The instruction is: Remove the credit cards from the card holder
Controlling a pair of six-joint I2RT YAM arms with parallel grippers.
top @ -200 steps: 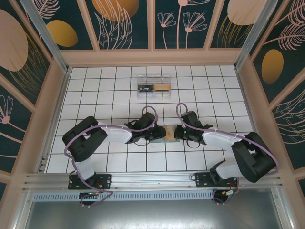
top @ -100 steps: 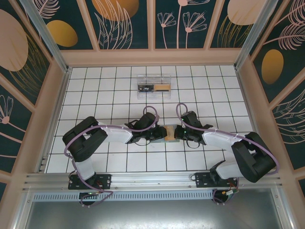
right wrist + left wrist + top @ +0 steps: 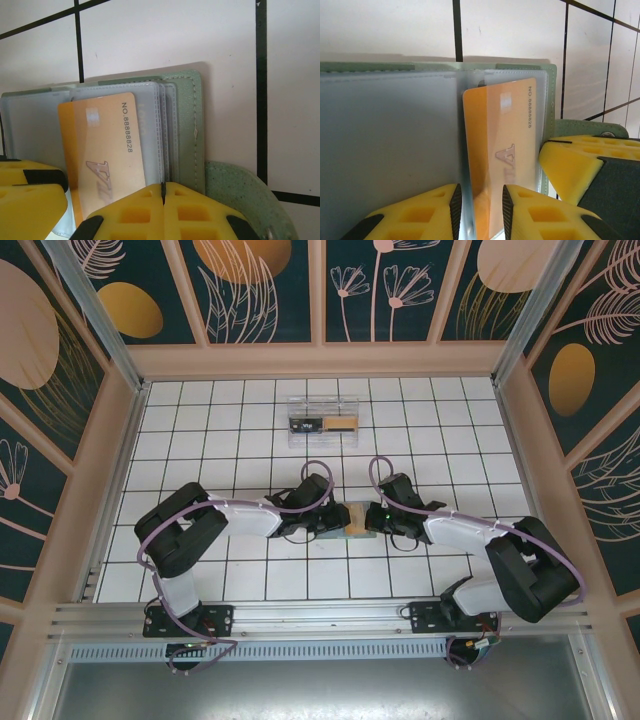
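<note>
**Open card holder (image 3: 187, 115) on the bench (image 3: 200, 420)**

Left end effector (image 3: 481, 197) straddles the orange credit card (image 3: 505, 135), jaws part-way apart; a pinch cannot be told. Right end effector (image 3: 163, 189) is closed on the card holder's green edge. Farther back sits a clear box (image 3: 322, 423).

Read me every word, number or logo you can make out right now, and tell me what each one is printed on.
"NO.88888828": printed along one edge of the orange credit card sitting in the card holder.
"V...": large embossed logo on the same card; only the first letter reads clearly, the rest is cut off.
Black card in the clear box: a pale mark, too small to read.
</note>
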